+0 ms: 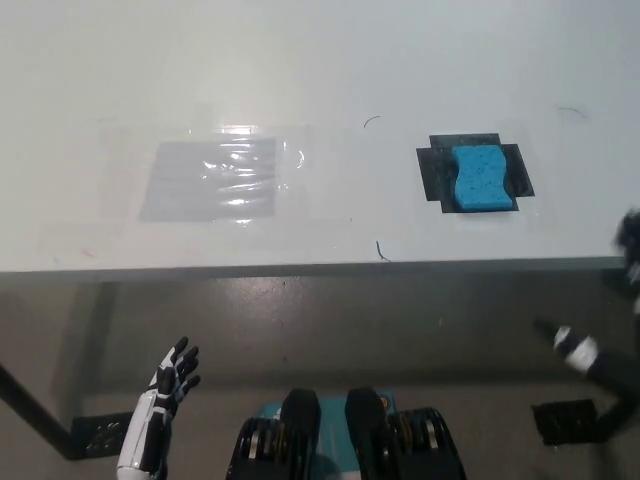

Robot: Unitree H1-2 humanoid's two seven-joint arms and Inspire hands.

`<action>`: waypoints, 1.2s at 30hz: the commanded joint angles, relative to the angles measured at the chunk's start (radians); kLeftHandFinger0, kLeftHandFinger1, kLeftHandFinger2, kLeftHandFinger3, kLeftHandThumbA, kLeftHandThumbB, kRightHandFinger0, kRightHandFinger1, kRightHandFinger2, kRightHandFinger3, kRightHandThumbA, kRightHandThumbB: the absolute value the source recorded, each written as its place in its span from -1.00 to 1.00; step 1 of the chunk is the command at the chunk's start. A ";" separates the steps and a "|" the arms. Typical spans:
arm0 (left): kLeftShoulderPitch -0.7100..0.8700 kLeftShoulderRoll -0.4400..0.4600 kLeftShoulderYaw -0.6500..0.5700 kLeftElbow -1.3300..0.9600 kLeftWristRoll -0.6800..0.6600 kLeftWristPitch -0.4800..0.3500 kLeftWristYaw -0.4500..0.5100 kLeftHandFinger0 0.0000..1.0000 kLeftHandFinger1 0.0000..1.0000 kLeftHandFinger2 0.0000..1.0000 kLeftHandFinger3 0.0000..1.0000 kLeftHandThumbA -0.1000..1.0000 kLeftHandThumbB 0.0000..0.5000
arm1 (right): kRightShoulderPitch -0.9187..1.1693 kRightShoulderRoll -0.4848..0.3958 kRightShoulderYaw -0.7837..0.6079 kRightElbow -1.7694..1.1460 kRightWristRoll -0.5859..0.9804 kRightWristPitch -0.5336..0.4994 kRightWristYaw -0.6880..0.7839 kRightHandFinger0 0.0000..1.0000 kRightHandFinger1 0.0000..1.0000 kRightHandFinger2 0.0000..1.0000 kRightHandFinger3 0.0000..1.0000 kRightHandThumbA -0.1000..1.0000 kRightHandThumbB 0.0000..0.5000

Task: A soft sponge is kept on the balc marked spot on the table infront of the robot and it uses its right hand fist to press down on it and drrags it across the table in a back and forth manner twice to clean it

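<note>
A blue sponge (478, 178) lies on a black marked spot (436, 170) on the white table (320, 70), toward the right. My black right hand (612, 318) is at the picture's right edge, below the table's front edge and apart from the sponge; it is blurred and partly cut off, so its state is unclear. My white left hand (172, 380) rests at the lower left, below the table's edge, with its fingers spread and holding nothing.
A grey patch under shiny clear tape (215, 178) lies on the table's left half. The table's front edge (300, 268) runs across the middle of the picture. Floor and a black table foot (568, 420) show below.
</note>
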 commanded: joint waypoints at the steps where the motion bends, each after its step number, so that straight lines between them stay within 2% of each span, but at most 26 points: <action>1: -0.024 0.017 0.001 -0.008 -0.022 -0.098 -0.026 1.00 1.00 1.00 1.00 1.00 0.08 | -0.288 -0.137 -0.041 -0.243 0.187 0.265 0.027 1.00 1.00 1.00 1.00 1.00 0.46; 2: -0.023 0.016 0.001 -0.008 -0.020 -0.099 -0.023 1.00 1.00 1.00 1.00 1.00 0.08 | -0.359 -0.146 -0.043 -0.241 0.198 0.308 0.019 1.00 1.00 1.00 1.00 1.00 0.58; 4: -0.023 0.016 0.001 -0.007 -0.018 -0.101 -0.023 1.00 1.00 1.00 1.00 1.00 0.10 | -0.458 -0.164 -0.044 -0.205 0.211 0.348 0.018 1.00 1.00 1.00 1.00 1.00 0.67; 5: -0.023 0.016 0.001 -0.006 -0.017 -0.102 -0.023 1.00 1.00 1.00 1.00 1.00 0.11 | -0.485 -0.169 -0.044 -0.191 0.212 0.359 0.019 1.00 1.00 1.00 1.00 1.00 0.67; 6: -0.021 0.016 0.000 -0.012 -0.017 -0.091 -0.024 1.00 1.00 1.00 1.00 1.00 0.19 | -0.541 -0.178 -0.046 -0.138 0.210 0.355 0.027 1.00 1.00 1.00 1.00 1.00 0.58; 8: -0.020 0.013 0.002 -0.014 -0.012 -0.085 -0.019 1.00 1.00 1.00 1.00 1.00 0.15 | -0.641 -0.160 -0.058 -0.056 0.189 0.374 -0.002 1.00 1.00 1.00 1.00 1.00 0.59; 9: -0.021 0.013 0.002 -0.015 -0.014 -0.083 -0.021 1.00 1.00 1.00 1.00 1.00 0.13 | -0.687 -0.152 -0.061 -0.011 0.175 0.369 -0.011 1.00 1.00 1.00 1.00 1.00 0.45; 11: -0.030 0.015 0.000 -0.007 -0.014 -0.087 -0.025 1.00 1.00 1.00 1.00 1.00 0.12 | -0.761 -0.137 -0.068 0.074 0.145 0.356 -0.028 1.00 1.00 1.00 1.00 1.00 -0.03; 12: -0.031 0.015 0.000 -0.002 -0.016 -0.091 -0.026 1.00 1.00 1.00 1.00 1.00 0.12 | -0.801 -0.118 -0.076 0.127 0.147 0.353 -0.045 0.73 0.98 1.00 0.87 1.00 -0.02; 13: -0.031 0.017 -0.001 0.002 -0.016 -0.096 -0.029 1.00 1.00 1.00 1.00 1.00 0.12 | -0.855 -0.086 -0.087 0.203 0.157 0.354 -0.072 0.08 0.11 0.06 -0.01 1.00 -0.05; 14: -0.031 0.018 -0.001 0.003 -0.017 -0.098 -0.030 1.00 1.00 1.00 1.00 1.00 0.11 | -0.868 -0.078 -0.091 0.223 0.160 0.355 -0.076 -0.30 -0.41 -0.43 -0.50 1.00 -0.05; 15: -0.031 0.018 -0.001 0.004 -0.012 -0.099 -0.029 1.00 1.00 1.00 1.00 1.00 0.11 | -0.888 -0.065 -0.096 0.259 0.158 0.356 -0.088 -0.96 -0.98 -0.98 -0.98 1.00 -0.17; 17: -0.029 0.015 -0.002 0.005 -0.004 -0.099 -0.023 1.00 1.00 1.00 1.00 1.00 0.09 | -0.944 -0.029 -0.107 0.375 0.123 0.356 -0.131 -1.00 -1.00 -1.00 -1.00 1.00 -0.31; 22: -0.022 0.018 -0.005 -0.010 0.002 -0.080 -0.027 1.00 1.00 1.00 1.00 1.00 0.18 | -1.036 0.002 -0.106 0.599 0.125 0.345 -0.099 -1.00 -1.00 -1.00 -1.00 1.00 -0.49; 25: -0.021 0.019 -0.005 -0.011 0.004 -0.075 -0.028 1.00 1.00 1.00 1.00 1.00 0.20 | -1.075 0.012 -0.094 0.713 0.094 0.331 -0.107 -1.00 -1.00 -1.00 -1.00 1.00 -0.49; 26: -0.021 0.019 -0.005 -0.010 0.006 -0.079 -0.028 1.00 1.00 1.00 1.00 1.00 0.18 | -1.083 0.013 -0.086 0.744 0.080 0.317 -0.109 -1.00 -1.00 -1.00 -1.00 1.00 -0.62; 28: -0.021 0.020 -0.006 -0.004 0.004 -0.090 -0.032 1.00 1.00 1.00 1.00 1.00 0.15 | -1.117 0.021 -0.075 0.878 0.059 0.258 -0.116 -1.00 -1.00 -1.00 -1.00 1.00 -0.68; 30: -0.007 0.016 -0.009 -0.010 0.011 -0.085 -0.030 1.00 1.00 1.00 1.00 1.00 0.18 | -1.141 0.030 -0.067 1.015 0.049 0.203 -0.118 -1.00 -1.00 -1.00 -1.00 1.00 -0.62; 32: 0.000 0.014 -0.011 -0.013 0.011 -0.084 -0.030 1.00 1.00 1.00 1.00 1.00 0.17 | -1.151 0.032 -0.063 1.097 0.042 0.162 -0.121 -1.00 -1.00 -1.00 -1.00 1.00 -0.67; 33: 0.001 0.013 -0.012 -0.016 0.009 -0.083 -0.031 1.00 1.00 1.00 1.00 1.00 0.15 | -1.161 0.036 -0.063 1.175 0.041 0.144 -0.130 -1.00 -1.00 -1.00 -1.00 1.00 -0.62; 34: -0.003 0.013 -0.014 -0.014 0.013 -0.084 -0.030 1.00 1.00 1.00 1.00 1.00 0.14 | -1.169 0.038 -0.069 1.240 0.042 0.156 -0.152 -1.00 -1.00 -1.00 -1.00 1.00 -0.45; 36: -0.008 0.013 -0.015 -0.003 0.014 -0.098 -0.029 1.00 1.00 1.00 1.00 1.00 0.14 | -1.179 0.038 -0.075 1.350 0.048 0.103 -0.162 -1.00 -1.00 -1.00 -1.00 1.00 -0.52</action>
